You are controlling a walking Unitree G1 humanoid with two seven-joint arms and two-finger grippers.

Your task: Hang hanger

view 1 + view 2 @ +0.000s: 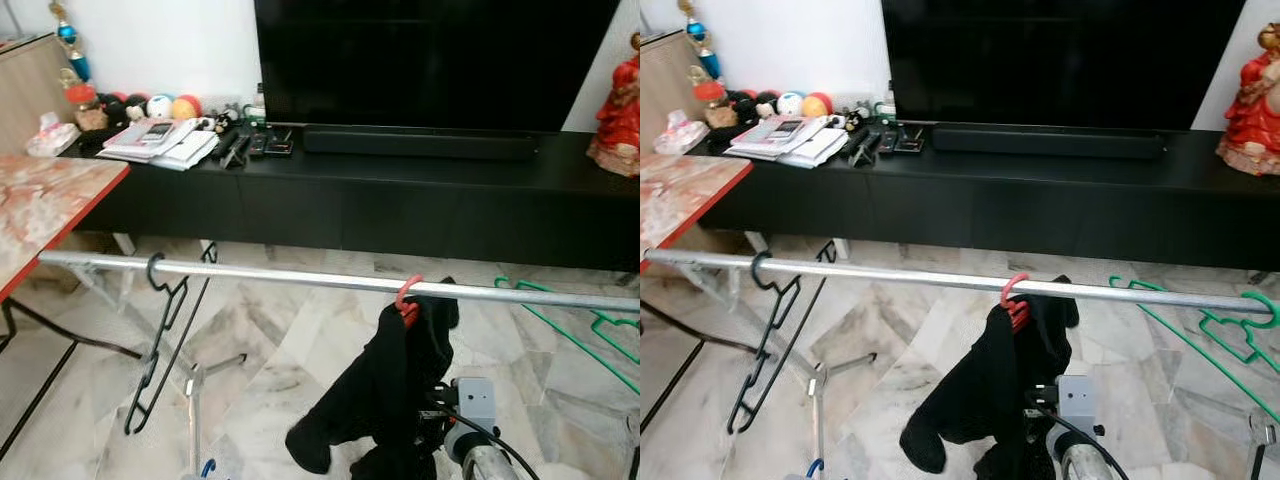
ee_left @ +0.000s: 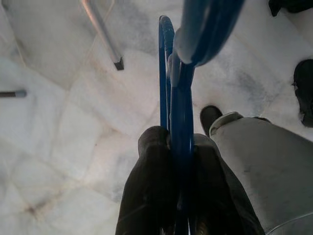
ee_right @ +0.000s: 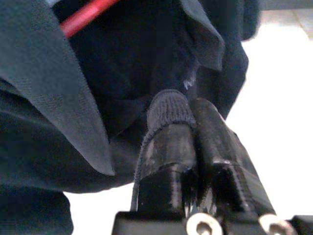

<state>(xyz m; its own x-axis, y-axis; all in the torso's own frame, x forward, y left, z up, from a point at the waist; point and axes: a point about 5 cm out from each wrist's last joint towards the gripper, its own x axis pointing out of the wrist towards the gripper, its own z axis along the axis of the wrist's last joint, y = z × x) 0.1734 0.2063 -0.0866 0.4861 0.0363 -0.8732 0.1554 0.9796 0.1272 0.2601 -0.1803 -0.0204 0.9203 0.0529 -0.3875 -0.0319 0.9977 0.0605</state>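
Marble floor; rail (image 1: 300, 277) carries red hanger (image 1: 407, 297). Left claw (image 2: 178, 147) clamps blue hanger (image 2: 181, 98); right claw (image 3: 188, 110) pressed together.

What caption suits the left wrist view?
Left gripper shut on a blue hanger above the marble floor.

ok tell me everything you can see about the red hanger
The red hanger looks like plastic. Its hook curls over the silver rail near the middle. A black garment drapes from it and hides most of its body, so mainly the hook and neck show. A strip of red shows against the dark cloth by the right pincer, which is shut and close to the garment.
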